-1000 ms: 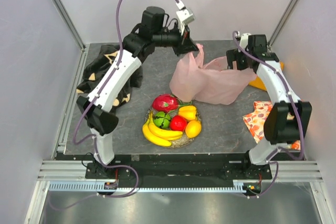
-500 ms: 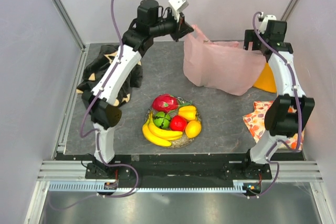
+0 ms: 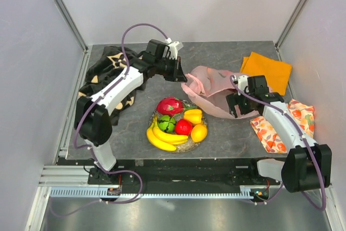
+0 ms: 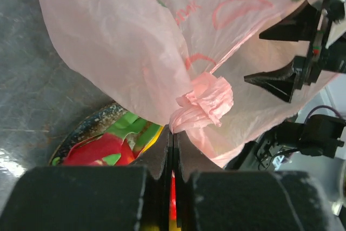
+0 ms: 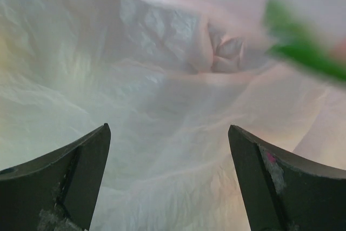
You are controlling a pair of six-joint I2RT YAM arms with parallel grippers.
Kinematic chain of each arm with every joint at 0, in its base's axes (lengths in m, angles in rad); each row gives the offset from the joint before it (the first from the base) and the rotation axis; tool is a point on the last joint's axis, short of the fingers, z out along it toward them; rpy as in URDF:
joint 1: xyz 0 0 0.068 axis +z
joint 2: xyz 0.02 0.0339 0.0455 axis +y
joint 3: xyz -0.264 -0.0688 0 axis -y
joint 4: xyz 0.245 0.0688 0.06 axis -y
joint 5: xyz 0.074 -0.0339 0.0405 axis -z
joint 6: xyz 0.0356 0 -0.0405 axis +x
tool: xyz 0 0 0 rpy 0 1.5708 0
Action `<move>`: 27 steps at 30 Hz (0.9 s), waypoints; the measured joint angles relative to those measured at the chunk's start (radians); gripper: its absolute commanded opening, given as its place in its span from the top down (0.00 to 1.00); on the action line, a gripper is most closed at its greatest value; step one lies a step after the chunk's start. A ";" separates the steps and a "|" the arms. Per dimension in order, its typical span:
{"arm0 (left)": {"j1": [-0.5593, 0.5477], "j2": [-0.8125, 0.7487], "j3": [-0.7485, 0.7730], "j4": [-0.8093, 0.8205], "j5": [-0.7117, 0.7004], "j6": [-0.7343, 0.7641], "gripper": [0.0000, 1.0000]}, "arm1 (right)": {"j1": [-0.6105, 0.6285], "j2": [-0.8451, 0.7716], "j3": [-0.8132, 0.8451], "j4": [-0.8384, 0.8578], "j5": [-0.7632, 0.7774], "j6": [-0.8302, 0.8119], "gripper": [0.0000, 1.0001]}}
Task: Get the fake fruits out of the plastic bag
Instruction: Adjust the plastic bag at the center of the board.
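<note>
Fruit: the fake fruits (image 3: pixel 175 124) are piled on the round glitter plate (image 3: pixel 189 146), near the middle of the desk (image 3: pixel 232 139). The dragon fruit (image 3: pixel 169 105) is at the pile's 12 o'clock, with the green ball (image 3: pixel 166 124) and red apple (image 3: pixel 184 127) in the centre. The banana bunch (image 3: pixel 161 137) curls round 8 o'clock, and the yellow-orange pieces (image 3: pixel 199 132) are at 2 to 4 o'clock.
Bag: the plastic bag (image 3: pixel 213 93) hangs spread open from the left tool, held up off the desk, at 1 o'clock from the plate, just beside it. I can make out nothing bulging in it.
Left tool: the left tool (image 4: pixel 173 136) is clamped tight on a twisted knot of the bag's pink film, at the bag's 9 o'clock edge from above. The plate and dragon fruit show just beneath it in the wrist view.
Right tool: the right tool (image 5: pixel 167 160) is spread wide and gripping nothing, its fingers framing bag film. From above it sits at the bag's 4 o'clock edge.
Unclear: a green blur crosses the right wrist view at 2 o'clock, and I can't tell what it is.
Done: by the look of it, the emptying is as good as finished, with six pieces out on the plate.
Left to do: confirm the bag hides nothing, since the film is only half see-through, then let go of it.
Bystanders: the orange cloth (image 3: pixel 267 68) is at the bag's 2 o'clock and the floral cloth (image 3: pixel 281 125) at its 4 o'clock, both apart from the fruit.
</note>
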 measured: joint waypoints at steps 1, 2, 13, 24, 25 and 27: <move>0.000 0.017 0.002 0.005 -0.002 -0.019 0.98 | 0.003 0.001 -0.004 -0.011 0.004 -0.010 0.02; -0.001 0.032 0.008 0.008 -0.001 -0.035 0.99 | 0.003 0.001 -0.002 -0.013 0.011 -0.018 0.02; -0.005 0.068 0.190 0.091 0.001 -0.090 0.98 | 0.002 0.130 0.192 0.049 0.032 -0.137 0.02; -0.031 0.003 0.083 0.063 -0.060 -0.070 0.99 | 0.093 0.023 0.000 0.021 -0.002 -0.290 0.02; -0.042 -0.010 0.060 0.061 -0.070 -0.060 0.98 | 0.096 0.019 0.000 0.021 -0.003 -0.296 0.02; -0.068 -0.044 0.021 0.052 -0.094 -0.033 0.98 | 0.103 0.012 -0.008 0.032 -0.002 -0.310 0.02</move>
